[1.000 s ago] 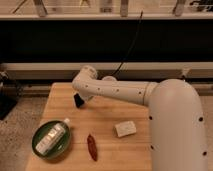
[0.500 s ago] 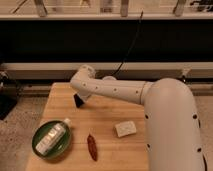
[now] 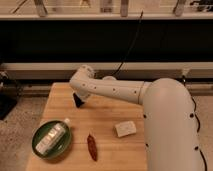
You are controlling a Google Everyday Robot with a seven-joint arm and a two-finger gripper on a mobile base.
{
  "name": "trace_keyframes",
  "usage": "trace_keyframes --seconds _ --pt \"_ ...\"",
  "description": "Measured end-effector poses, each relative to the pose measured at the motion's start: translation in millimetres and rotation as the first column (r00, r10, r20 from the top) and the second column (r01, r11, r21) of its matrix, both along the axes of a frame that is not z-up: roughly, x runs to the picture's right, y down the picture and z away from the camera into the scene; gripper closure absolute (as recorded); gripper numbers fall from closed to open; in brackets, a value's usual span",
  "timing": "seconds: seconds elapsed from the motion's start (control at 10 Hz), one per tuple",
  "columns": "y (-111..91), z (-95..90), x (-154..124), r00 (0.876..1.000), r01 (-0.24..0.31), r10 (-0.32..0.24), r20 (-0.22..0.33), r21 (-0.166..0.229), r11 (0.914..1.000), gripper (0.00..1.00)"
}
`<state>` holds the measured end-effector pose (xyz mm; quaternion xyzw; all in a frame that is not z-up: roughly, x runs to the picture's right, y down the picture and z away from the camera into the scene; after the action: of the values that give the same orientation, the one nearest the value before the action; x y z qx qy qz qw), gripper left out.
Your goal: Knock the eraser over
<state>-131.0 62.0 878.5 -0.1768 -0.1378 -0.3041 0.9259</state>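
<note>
The white arm [image 3: 125, 92] reaches leftward, its dark gripper [image 3: 79, 101] pointing down.

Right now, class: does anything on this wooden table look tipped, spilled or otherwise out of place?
Nothing looks spilled or damaged. One oddity: a bottle lies on its side in the green bowl. The gripper is low over the table's back left. The pepper-shaped thing and whitish block lie flat.

No readable text, labels, brands or numbers anywhere, gripper [image 3: 79, 101] low over the far left of the wooden table [image 3: 107, 117], bottle [image 3: 52, 138] in the green bowl [image 3: 39, 149] possibly labelled, nothing legible
</note>
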Motion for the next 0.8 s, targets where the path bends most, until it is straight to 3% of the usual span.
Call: trace_keyframes --seconds 0.8 --pt "-5.9 8.9 -5.4 0.999 0.012 -0.013 0.039 0.016 0.9998 0.96"
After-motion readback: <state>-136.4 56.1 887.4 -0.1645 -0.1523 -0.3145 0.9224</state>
